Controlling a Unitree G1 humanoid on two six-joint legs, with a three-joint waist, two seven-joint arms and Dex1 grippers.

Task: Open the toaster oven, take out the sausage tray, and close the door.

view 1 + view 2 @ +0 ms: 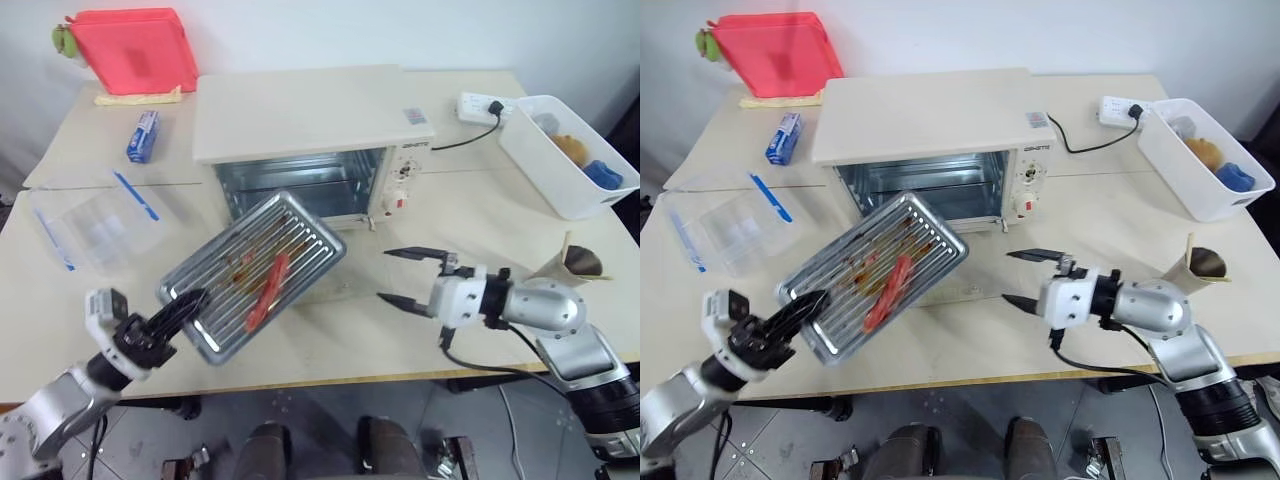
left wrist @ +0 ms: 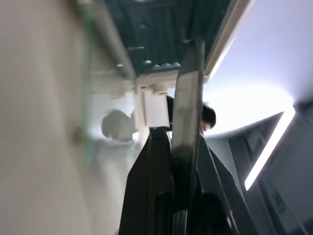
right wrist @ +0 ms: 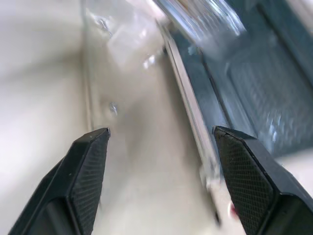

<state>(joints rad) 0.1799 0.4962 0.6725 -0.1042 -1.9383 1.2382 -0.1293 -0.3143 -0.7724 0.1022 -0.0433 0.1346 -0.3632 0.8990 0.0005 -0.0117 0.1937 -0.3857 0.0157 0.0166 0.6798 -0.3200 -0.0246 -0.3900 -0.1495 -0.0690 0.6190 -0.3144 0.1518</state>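
The ridged silver sausage tray, grease-stained with one red sausage, hangs tilted before the toaster oven. The left gripper's fingers clamp its corner. The right gripper's fingers stand apart.

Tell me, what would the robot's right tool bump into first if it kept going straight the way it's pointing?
Probably the open door of the toaster oven. The right tool, fingers spread, points across the table toward the flat-lying glass door, just under the sausage tray. Depth is hard to judge.
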